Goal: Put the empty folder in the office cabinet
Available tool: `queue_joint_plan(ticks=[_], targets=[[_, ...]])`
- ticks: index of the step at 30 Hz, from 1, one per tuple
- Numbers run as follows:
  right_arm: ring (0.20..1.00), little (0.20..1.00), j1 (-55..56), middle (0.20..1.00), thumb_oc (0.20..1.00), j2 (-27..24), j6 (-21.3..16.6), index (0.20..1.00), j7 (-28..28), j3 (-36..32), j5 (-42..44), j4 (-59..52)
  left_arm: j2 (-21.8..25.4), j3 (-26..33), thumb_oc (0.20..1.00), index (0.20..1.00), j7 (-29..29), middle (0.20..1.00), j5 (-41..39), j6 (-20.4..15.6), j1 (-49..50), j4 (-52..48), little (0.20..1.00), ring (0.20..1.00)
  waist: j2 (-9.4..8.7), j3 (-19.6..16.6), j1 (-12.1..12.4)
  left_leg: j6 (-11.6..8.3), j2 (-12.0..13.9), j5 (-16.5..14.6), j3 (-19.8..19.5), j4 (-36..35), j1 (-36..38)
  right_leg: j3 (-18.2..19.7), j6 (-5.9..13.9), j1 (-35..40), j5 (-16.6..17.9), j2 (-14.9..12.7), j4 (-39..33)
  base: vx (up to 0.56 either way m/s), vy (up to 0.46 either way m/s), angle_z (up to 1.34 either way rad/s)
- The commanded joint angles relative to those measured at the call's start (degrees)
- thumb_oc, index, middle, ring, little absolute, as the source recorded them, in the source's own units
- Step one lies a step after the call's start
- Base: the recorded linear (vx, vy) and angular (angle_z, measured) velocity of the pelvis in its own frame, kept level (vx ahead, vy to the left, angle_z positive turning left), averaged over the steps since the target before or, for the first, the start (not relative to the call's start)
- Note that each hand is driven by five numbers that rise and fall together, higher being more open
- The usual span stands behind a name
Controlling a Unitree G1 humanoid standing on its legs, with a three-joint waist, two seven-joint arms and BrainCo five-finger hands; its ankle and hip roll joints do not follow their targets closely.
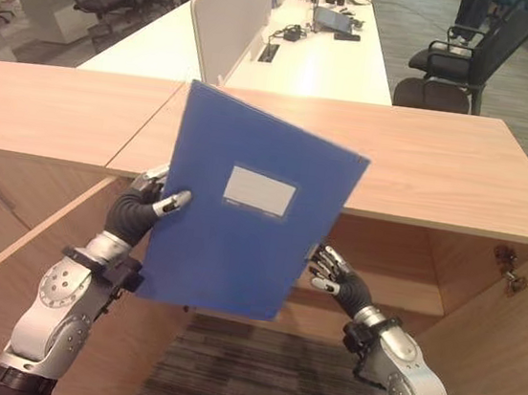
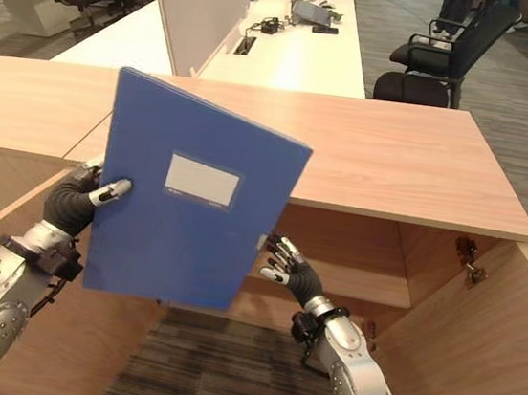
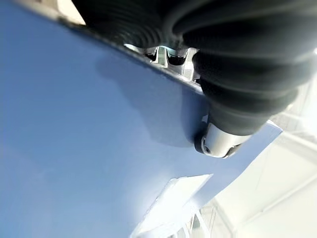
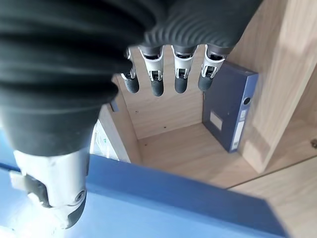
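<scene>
While only the eye views give the whole flat blue folder with a white label (image 1: 247,220), held up in front of the open wooden cabinet (image 1: 460,173), the right wrist view reveals a second dark blue box file (image 4: 229,110) standing upright inside, against the cabinet's side wall. Gripped at its edge by the left hand (image 1: 147,208), thumb curled over the front cover. Right hand (image 1: 336,276) beside the opposite edge, fingers straight and spread, thumb near the cover. Long axis near upright, tilted, label facing the camera. Beyond, long white desks (image 1: 310,54) and black office chairs (image 1: 469,59) on grey carpet.
</scene>
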Motion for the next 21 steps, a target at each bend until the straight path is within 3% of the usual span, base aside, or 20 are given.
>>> queue_joint_plan(ticks=[1,8,20,21], targets=[[1.000,1.000,-5.03,1.000,1.000,0.84,-2.17,1.000,1.20,1.38,4.15,-4.45,3.03,-0.73,0.200,0.200,-0.66,0.200,-1.57,-2.76,-8.33,0.46,0.200,0.200,-2.47,0.37,-0.91,0.30,-1.63,-2.90,-0.71,0.22,-0.43,-0.63,4.23,5.84,-7.27,-2.85,0.55,0.00,0.000,0.00],[1.000,1.000,-8.19,1.000,1.000,1.84,-2.23,1.000,0.47,3.53,6.55,-4.68,3.93,-5.91,0.200,0.200,-1.81,0.200,-3.21,-1.30,-10.86,0.18,0.200,0.200,-2.40,0.43,-1.29,0.41,-1.64,-2.88,-0.90,0.22,-0.24,-0.28,4.20,5.96,-7.40,-2.80,0.80,0.00,0.000,0.00],[1.000,1.000,-10.66,1.000,1.000,3.16,-1.79,1.000,1.08,6.03,9.56,-6.12,3.30,-9.17,0.200,0.200,-3.09,0.200,-3.95,-0.04,-11.68,0.12,0.200,0.200,-2.39,0.50,-1.25,0.27,-1.38,-2.79,0.05,0.22,-0.12,-0.31,4.34,5.64,-7.03,-2.70,0.44,0.00,-0.002,-0.02],[0.523,0.523,-10.66,0.523,0.523,3.16,-1.79,0.523,1.08,6.03,9.57,-6.12,3.30,-9.17,0.200,0.200,-3.09,0.200,-3.95,-0.04,-11.68,0.12,0.200,0.200,-2.39,0.50,-1.25,0.27,-1.38,-2.79,0.05,0.22,-0.12,-0.31,4.34,5.64,-7.03,-2.70,0.44,0.00,0.000,0.00]])
